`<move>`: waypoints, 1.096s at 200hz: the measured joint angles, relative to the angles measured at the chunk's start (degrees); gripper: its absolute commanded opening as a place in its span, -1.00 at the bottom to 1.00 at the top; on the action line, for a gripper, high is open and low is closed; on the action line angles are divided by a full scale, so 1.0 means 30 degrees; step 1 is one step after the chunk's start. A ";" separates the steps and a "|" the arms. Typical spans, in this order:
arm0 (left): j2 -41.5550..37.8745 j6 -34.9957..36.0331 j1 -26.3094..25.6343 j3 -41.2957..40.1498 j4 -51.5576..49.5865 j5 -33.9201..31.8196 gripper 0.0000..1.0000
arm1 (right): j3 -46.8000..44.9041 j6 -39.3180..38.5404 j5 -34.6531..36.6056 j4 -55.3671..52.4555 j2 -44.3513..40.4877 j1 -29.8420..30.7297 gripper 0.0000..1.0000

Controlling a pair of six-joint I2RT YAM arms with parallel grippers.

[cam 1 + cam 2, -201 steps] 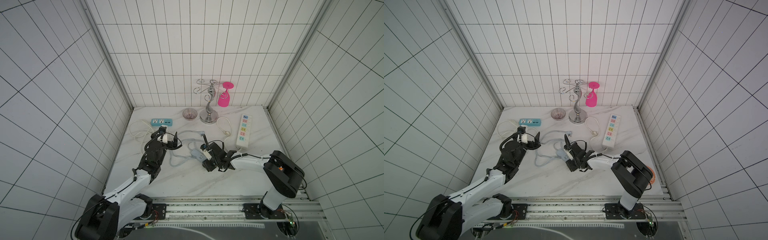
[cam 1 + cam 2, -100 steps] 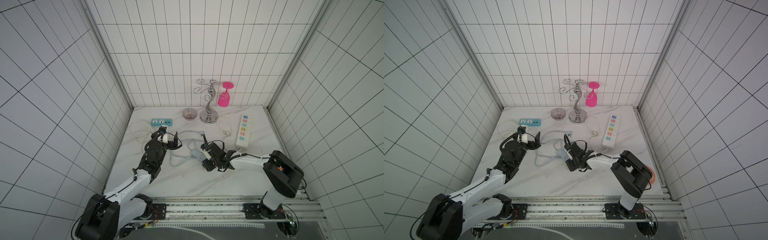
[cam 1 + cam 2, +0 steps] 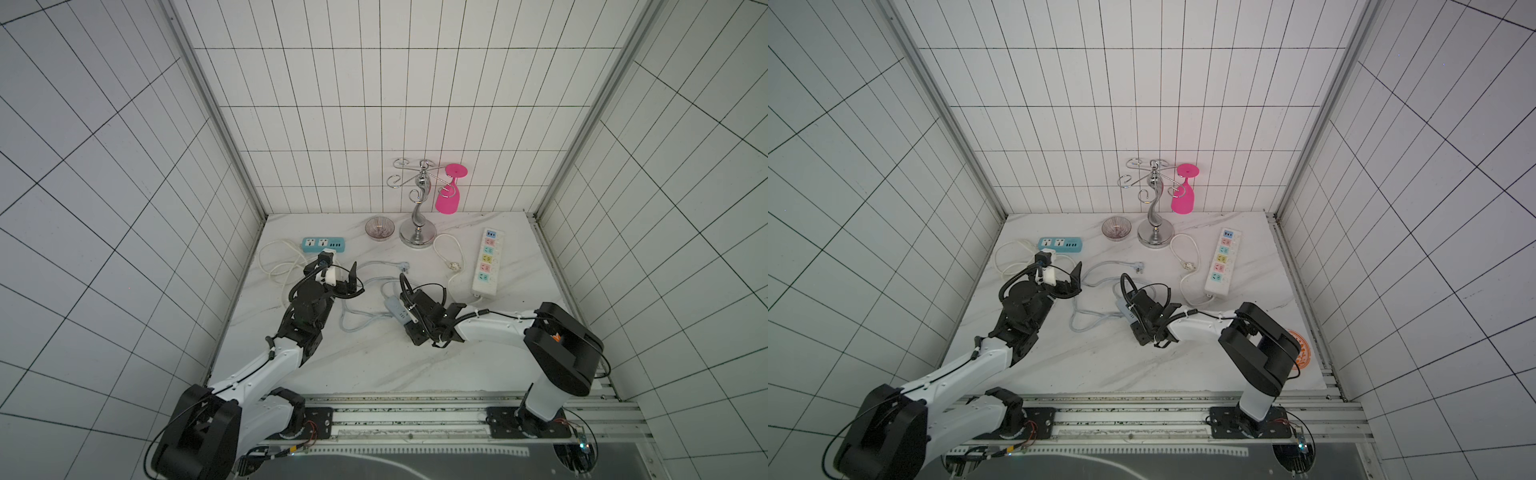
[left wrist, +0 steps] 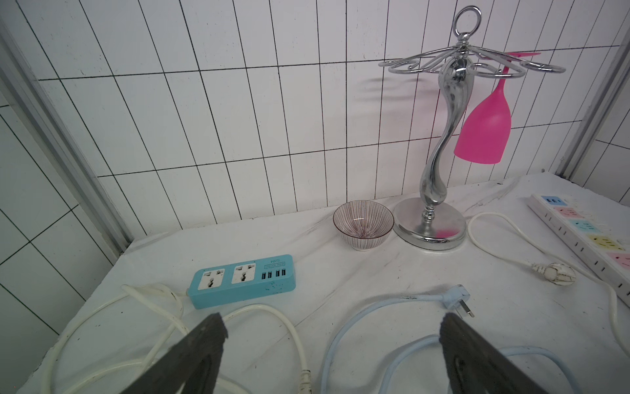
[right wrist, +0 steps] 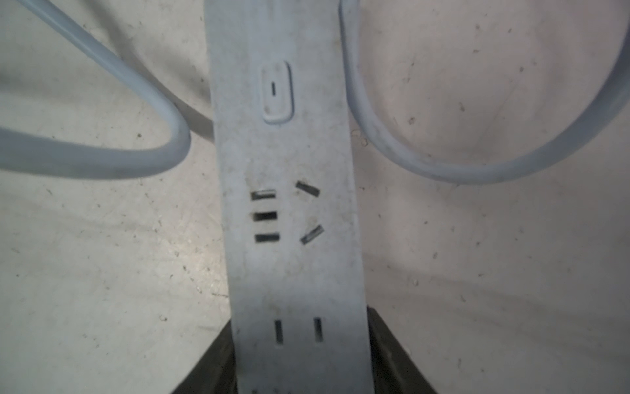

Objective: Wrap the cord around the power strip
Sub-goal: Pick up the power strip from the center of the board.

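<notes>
The power strip [image 5: 289,238] is slim and pale grey-blue and lies on the marble at mid-table [image 3: 395,311]. My right gripper [image 5: 301,320] is shut on the power strip, one dark finger against each long side near one end [image 3: 409,318]. The cord [image 3: 361,324] runs loose in loops over the table left of the strip and ends in a pale blue plug [image 3: 404,266]. Two of its bends [image 5: 443,163] lie on either side of the strip. My left gripper [image 4: 332,324] hangs open above the cord's loops [image 4: 375,303], holding nothing, with the plug [image 4: 458,296] just beyond one finger.
A teal strip [image 3: 323,244] with a white cord [image 3: 274,266] lies at the back left. A long white strip with coloured sockets [image 3: 486,262] and its cord lie at the right. A striped bowl [image 3: 380,227] and a chrome stand [image 3: 417,237] holding a pink glass [image 3: 448,199] stand at the back wall.
My right gripper's jaws have drawn in onto the sides of the power strip. Neither arm has shifted noticeably, and the left gripper stays open.
</notes>
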 measured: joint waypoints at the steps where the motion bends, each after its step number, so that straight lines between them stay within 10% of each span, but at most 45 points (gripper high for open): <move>1: 0.0000 0.0000 0.0000 0.0000 0.0000 0.0000 0.96 | -0.0007 0.0015 0.0000 0.0007 -0.0007 0.0007 -0.10; 66: -0.0182 -0.0015 0.0000 -0.0015 -0.0117 0.0175 0.96 | -0.0969 0.0073 -0.0211 0.0430 -0.1173 0.0277 -1.00; 147: -0.3322 0.0007 -0.0007 0.0918 -0.2361 0.0262 0.96 | 0.0168 -0.3279 -0.2514 -0.6258 -0.4612 -0.0984 -1.00; 219: -0.5639 0.1107 -0.0109 0.2688 -0.4481 0.3949 0.96 | 0.5923 -0.6965 -0.9071 -1.0280 -0.8211 -0.6710 -1.00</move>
